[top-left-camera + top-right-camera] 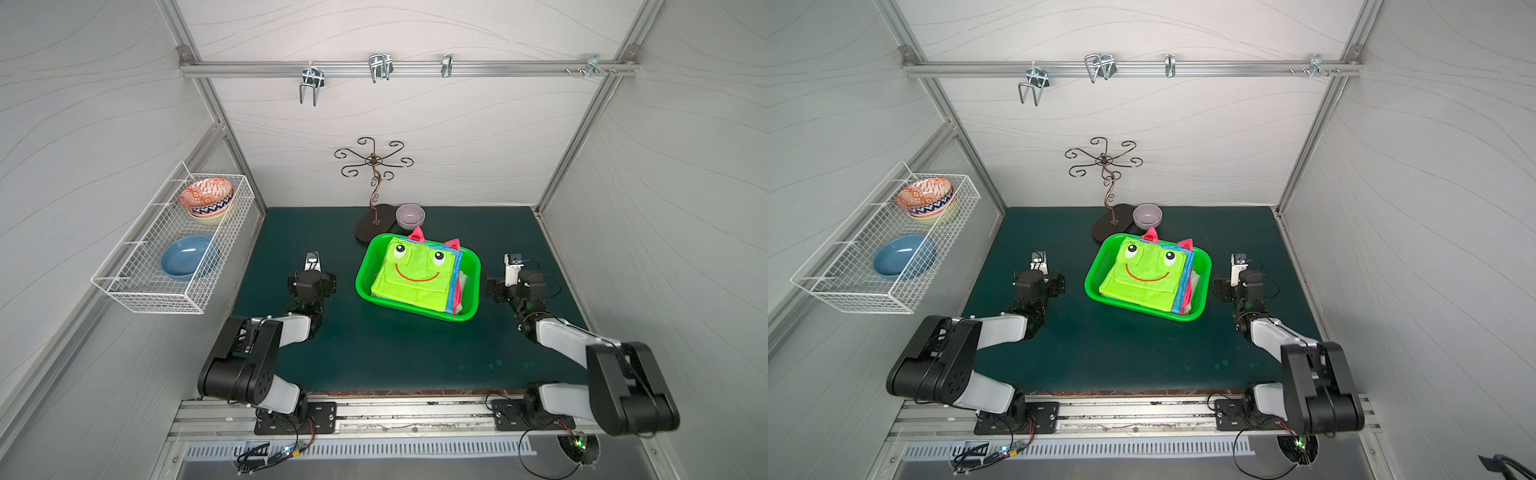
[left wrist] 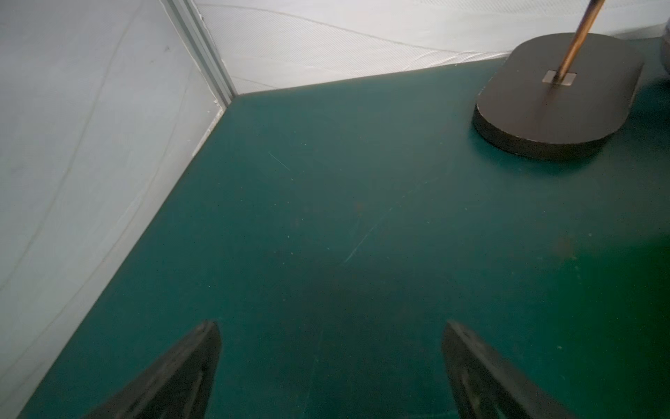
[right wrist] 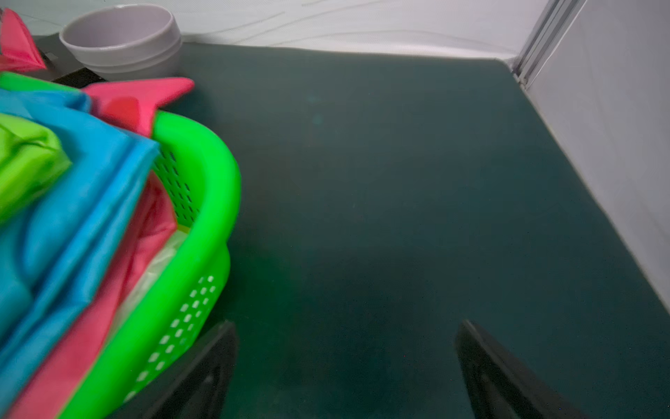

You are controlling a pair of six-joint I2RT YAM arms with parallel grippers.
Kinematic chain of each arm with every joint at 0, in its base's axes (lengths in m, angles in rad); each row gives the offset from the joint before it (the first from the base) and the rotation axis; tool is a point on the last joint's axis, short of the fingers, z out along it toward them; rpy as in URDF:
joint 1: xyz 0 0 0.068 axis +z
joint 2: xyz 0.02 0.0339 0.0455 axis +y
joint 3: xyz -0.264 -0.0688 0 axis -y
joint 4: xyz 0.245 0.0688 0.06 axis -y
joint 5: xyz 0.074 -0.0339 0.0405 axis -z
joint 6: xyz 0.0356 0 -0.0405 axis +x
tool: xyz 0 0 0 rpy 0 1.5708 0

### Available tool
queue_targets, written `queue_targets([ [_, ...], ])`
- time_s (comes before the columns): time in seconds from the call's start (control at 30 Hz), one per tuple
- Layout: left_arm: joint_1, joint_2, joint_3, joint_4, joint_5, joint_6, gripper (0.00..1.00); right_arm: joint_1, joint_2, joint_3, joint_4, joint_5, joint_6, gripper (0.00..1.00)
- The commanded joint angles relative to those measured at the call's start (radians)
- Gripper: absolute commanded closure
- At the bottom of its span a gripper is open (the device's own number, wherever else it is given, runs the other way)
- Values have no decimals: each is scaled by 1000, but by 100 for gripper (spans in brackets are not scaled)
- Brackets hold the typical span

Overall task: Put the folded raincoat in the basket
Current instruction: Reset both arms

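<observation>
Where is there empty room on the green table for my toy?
The biggest bare patch of table lies in front, between the basket and the near edge. Also free: the back right corner past the purple bowl, the back left corner beside the stand's base. Crowded: the middle, where the raincoat fills the basket, flanked by the left hand and right hand.

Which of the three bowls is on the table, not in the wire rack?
The plain lilac bowl, just behind the green basket; the orange patterned bowl and the blue bowl both sit in the white wire rack.
</observation>
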Motion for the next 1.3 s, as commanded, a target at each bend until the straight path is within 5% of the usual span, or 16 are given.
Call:
queue_targets([
  [0.0,67,30,-22,145,137,-85,0,-20,153,-23,339,-122,-4,1],
  [0.07,114,81,-52,266,235,-88,0,-9,206,-8,370,-136,-26,1],
  [0.13,115,62,-33,187,264,-83,0,1,203,15,318,-133,-46,1],
  [0.47,114,62,-15,144,258,-83,0,-37,206,85,177,-173,-1,1],
  [1.27,115,61,2,118,223,-102,0,-43,206,87,173,-188,0,1],
])
